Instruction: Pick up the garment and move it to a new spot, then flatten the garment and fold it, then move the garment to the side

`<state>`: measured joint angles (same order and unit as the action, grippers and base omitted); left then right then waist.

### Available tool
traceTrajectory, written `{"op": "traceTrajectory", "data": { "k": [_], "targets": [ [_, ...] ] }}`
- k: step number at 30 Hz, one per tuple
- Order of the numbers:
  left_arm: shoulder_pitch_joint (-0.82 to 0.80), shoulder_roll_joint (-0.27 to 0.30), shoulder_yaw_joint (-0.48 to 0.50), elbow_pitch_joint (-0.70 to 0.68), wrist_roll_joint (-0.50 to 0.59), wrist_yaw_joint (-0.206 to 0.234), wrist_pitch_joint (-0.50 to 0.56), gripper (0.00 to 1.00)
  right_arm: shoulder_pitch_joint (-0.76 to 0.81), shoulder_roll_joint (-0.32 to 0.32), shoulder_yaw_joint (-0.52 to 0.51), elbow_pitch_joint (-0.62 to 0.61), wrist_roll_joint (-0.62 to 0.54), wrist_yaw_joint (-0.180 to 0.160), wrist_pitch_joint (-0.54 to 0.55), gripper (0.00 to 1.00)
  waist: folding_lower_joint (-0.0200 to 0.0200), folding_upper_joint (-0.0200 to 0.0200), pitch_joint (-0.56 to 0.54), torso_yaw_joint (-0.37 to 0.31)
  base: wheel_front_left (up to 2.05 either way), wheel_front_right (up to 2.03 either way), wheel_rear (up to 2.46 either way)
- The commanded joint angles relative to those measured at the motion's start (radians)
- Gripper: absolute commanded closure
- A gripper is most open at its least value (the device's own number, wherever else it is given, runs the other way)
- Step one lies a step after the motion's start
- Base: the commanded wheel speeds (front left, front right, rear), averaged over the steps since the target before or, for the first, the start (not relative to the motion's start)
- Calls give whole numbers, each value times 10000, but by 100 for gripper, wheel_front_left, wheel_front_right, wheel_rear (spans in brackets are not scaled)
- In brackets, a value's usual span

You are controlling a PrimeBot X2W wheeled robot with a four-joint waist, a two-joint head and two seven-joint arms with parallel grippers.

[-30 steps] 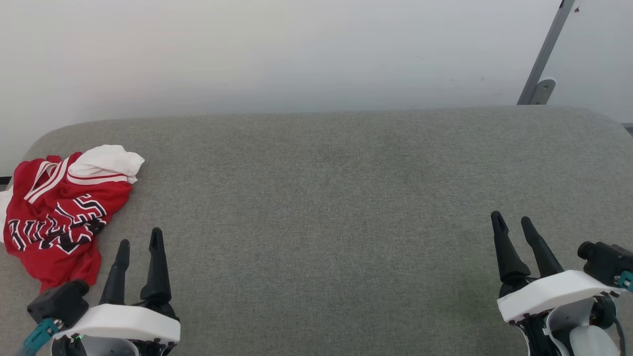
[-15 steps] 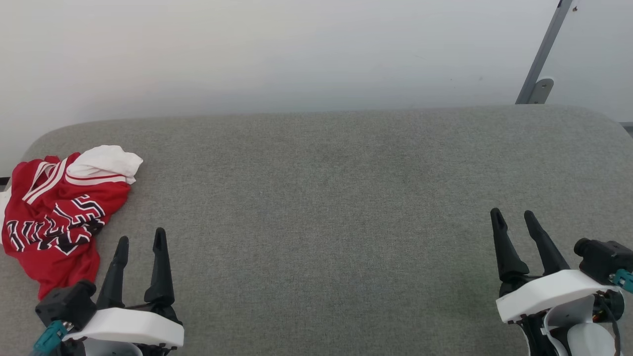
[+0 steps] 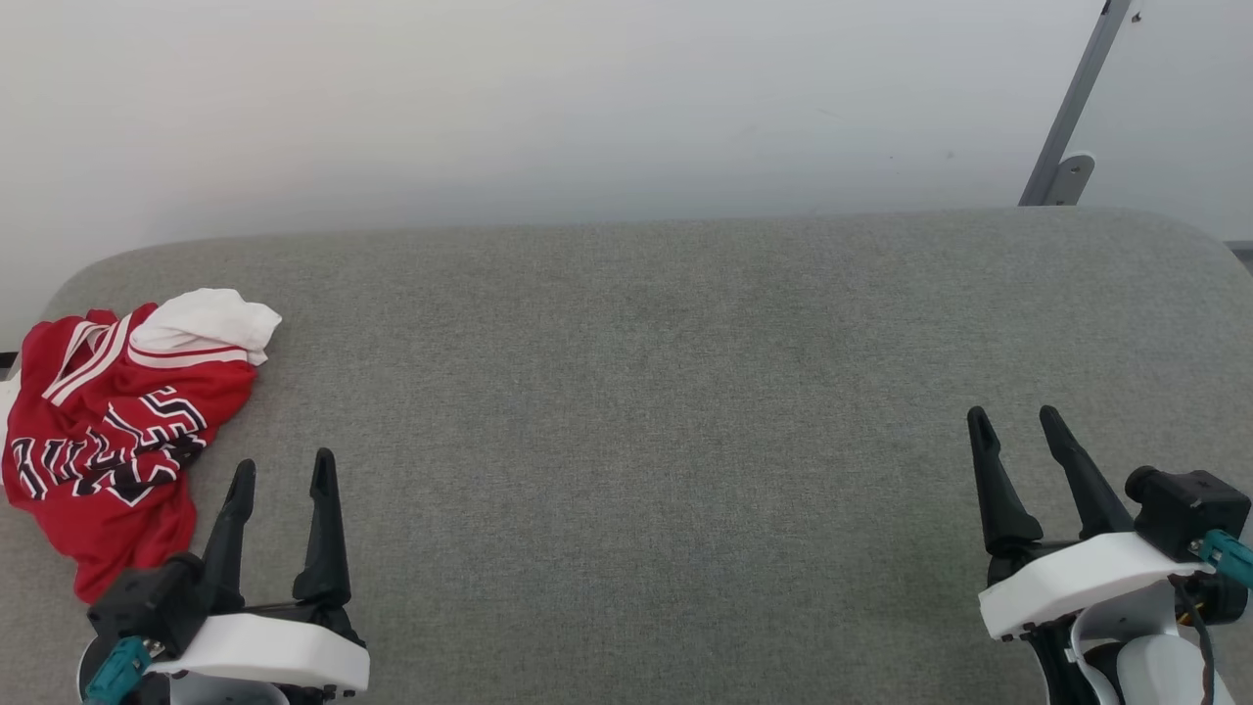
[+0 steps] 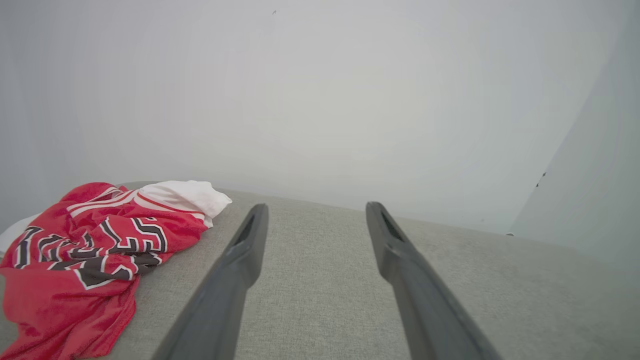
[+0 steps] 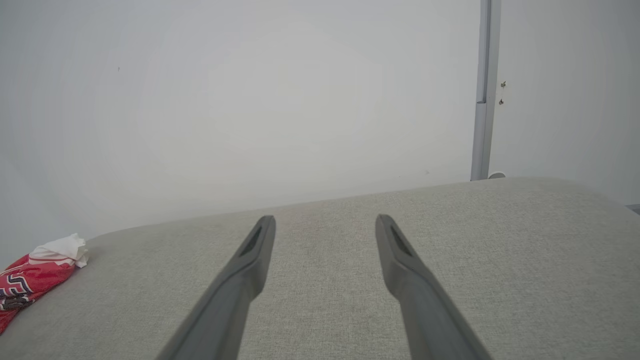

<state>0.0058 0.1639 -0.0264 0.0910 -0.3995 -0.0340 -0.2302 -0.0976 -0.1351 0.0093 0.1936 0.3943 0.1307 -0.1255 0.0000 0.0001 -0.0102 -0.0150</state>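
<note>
Jersey (image 3: pixel 108 431) crumpled at the left end, untouched.
Head view: we see it bunched on the grey pad (image 3: pixel 636 441), just beside the left gripper (image 3: pixel 283 462); the right gripper (image 3: pixel 1013 412) sits well apart. Left wrist view: fingers (image 4: pixel 240 260) spread, jersey to their left. Right wrist view: fingers spread over the pad, jersey far left.

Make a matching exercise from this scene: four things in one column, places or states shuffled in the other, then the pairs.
1 garment
2 left gripper
3 right gripper
4 metal post

a open, at the right, far from the garment
b crumpled, left end of grey surface
c beyond that surface's far right edge
d open, beside the garment, not touching

Pairs: 1-b, 2-d, 3-a, 4-c
</note>
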Motion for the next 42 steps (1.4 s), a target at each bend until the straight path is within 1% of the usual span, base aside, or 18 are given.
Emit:
{"op": "traceTrajectory", "data": {
  "k": [1, 15, 29, 31, 36, 42],
  "targets": [
    [111, 77, -18, -65, 311, -11, -105, 0, -131, -14, 0, -108, -272, 0, -102, 0, 0, -1, -2, -10, 0, 0, 0],
    [165, 165, -94, -71, 1114, -31, -369, 0, -112, -2, -75, -180, -1293, 0, -255, 0, 0, -1, -10, -56, 0, 0, 0],
    [91, 178, -133, 88, 934, -83, -372, 0, -76, 97, -245, -185, -1425, -1, -248, 0, 0, -1, -13, -60, 0, 0, 0],
    [83, 168, -85, 129, 897, -39, -373, 0, -60, 125, -215, -217, -1421, 0, -218, 0, 0, -1, -25, -25, 0, 0, 0],
    [134, 264, 153, 266, 700, 56, -357, 0, -93, 89, 29, -194, -1342, -1, -158, 0, 0, -1, -97, 283, 0, 0, 0],
    [234, 442, 487, 240, 596, 271, -320, 0, -86, 4, 414, -145, -1312, -1, -103, 0, 0, -1, -250, 1101, 0, 0, 0]
  ]
}}
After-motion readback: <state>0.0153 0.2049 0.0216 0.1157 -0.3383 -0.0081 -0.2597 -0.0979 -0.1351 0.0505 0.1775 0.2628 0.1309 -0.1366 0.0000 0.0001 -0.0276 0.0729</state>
